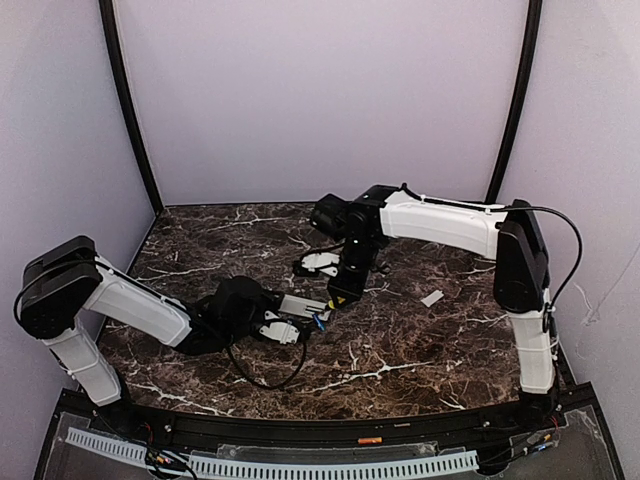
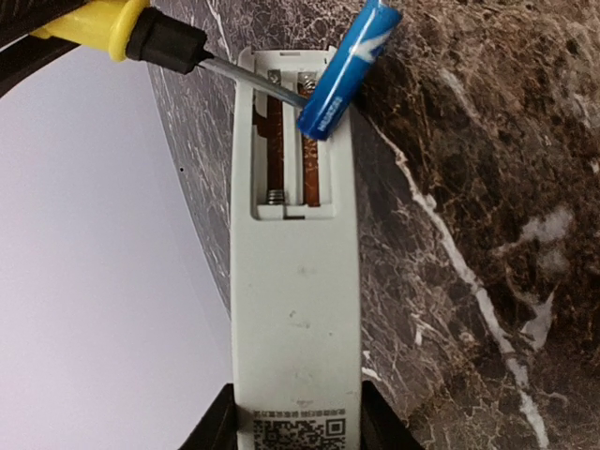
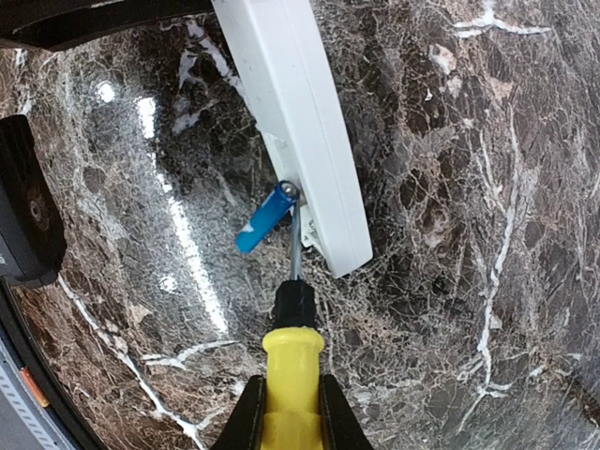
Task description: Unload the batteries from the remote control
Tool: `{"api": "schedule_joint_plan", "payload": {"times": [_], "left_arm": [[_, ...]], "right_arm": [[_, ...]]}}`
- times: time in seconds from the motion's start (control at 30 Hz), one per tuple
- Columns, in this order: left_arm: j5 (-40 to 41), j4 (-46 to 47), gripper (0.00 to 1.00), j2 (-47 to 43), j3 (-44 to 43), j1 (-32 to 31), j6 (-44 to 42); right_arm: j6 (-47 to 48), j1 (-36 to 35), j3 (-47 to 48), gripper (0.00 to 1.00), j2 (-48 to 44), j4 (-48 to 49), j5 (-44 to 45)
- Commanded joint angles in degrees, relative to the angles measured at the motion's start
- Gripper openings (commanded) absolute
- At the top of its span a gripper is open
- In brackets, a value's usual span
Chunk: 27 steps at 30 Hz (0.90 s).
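Tabletop (image 1: 400, 360): dark marble; I am working near its middle.
Left end effector (image 2: 295, 431): clamped on the remote control (image 2: 295, 309), bay open.
Right end effector (image 3: 286, 417): clamped on the yellow tool (image 3: 292, 361), tip under the battery.
Battery (image 2: 349, 70): 1 in view, tilted out of the bay.
Risk: a slipped tip could flick it rolling away.
Around: white lid (image 1: 432, 297) lies toward the right edge; nothing blocks me.

The left arm (image 1: 130, 305) and right arm (image 1: 440, 222) have white shells, black joints and black cables (image 1: 268, 386).
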<state>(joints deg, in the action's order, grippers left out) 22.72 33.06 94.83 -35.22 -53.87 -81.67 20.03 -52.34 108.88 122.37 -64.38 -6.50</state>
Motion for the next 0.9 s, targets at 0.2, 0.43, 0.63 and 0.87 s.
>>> {"api": "schedule_joint_plan", "payload": {"times": [0.2,0.43,0.63,0.87], "left_arm": [[2.1,11.1,0.0,1.2,0.7,-0.8,-2.4],[2.3,10.1,0.0,1.4,0.5,-0.8,-1.8],[2.9,4.3,0.0,0.4,-1.1,-0.8,0.8],[3.1,-3.9,0.0,-2.2,-2.2,-0.7,5.8]], "right_arm": [[1.4,1.1,0.5,0.0,5.0,0.5,-4.9],[1.1,1.4,-1.1,0.0,3.4,1.1,-4.3],[0.0,1.5,-1.7,0.0,1.8,1.2,-2.4],[-0.9,1.4,-3.8,0.0,-1.3,2.1,-0.8]]}}
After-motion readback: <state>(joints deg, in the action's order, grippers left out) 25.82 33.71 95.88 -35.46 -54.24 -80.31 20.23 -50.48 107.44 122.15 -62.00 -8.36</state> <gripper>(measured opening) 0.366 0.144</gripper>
